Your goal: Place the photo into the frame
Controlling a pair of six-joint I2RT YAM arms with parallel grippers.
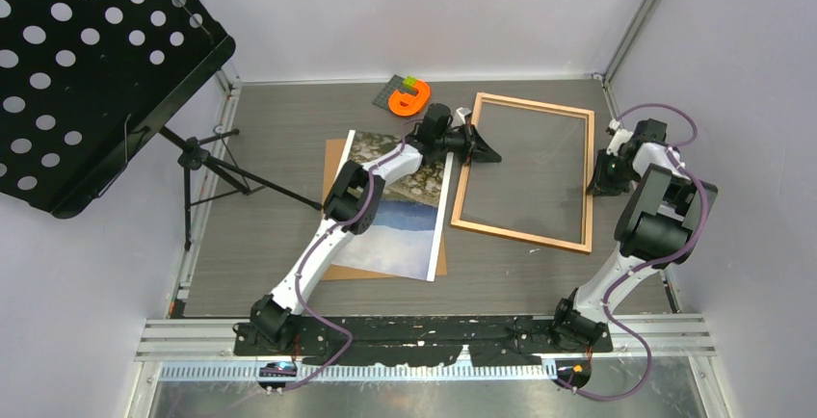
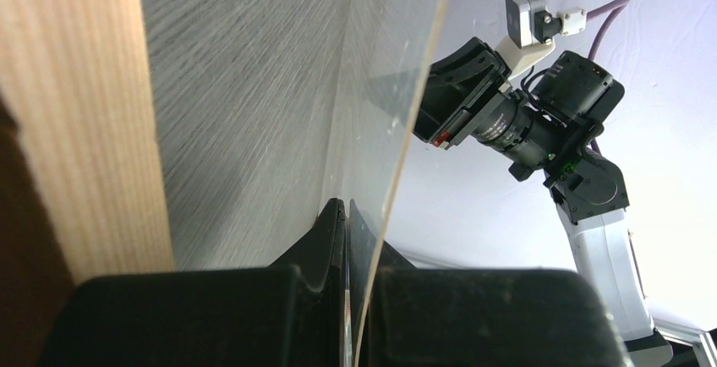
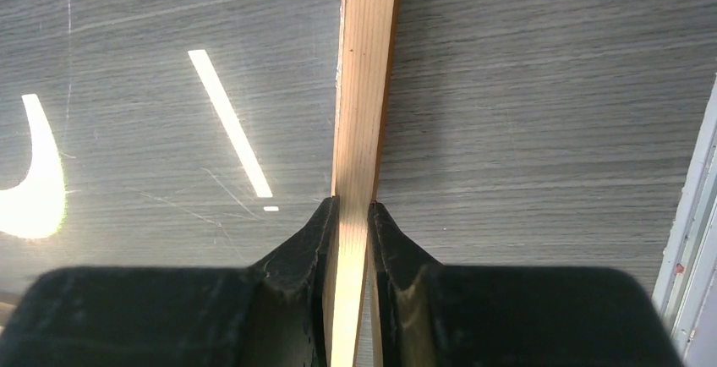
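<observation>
The photo [image 1: 409, 221] lies face up on a brown backing board [image 1: 333, 163], left of the frame [image 1: 525, 233]; my left arm crosses over it. The light wood frame rests flat on the table. My left gripper [image 1: 489, 155] [image 2: 347, 208] is at the frame's left rail, shut on the edge of a clear sheet [image 2: 372, 88] that tilts up from inside the frame. The frame's rail [image 2: 84, 113] runs beside it. My right gripper [image 1: 596, 175] [image 3: 353, 206] is shut on the frame's right rail [image 3: 365, 88], one finger on each side.
A black perforated music stand [image 1: 87, 62] on a tripod [image 1: 207, 163] fills the left side. An orange piece [image 1: 409, 98] on a small grey plate sits at the back. White walls close in; a metal rail [image 3: 697, 232] runs along the table's right edge.
</observation>
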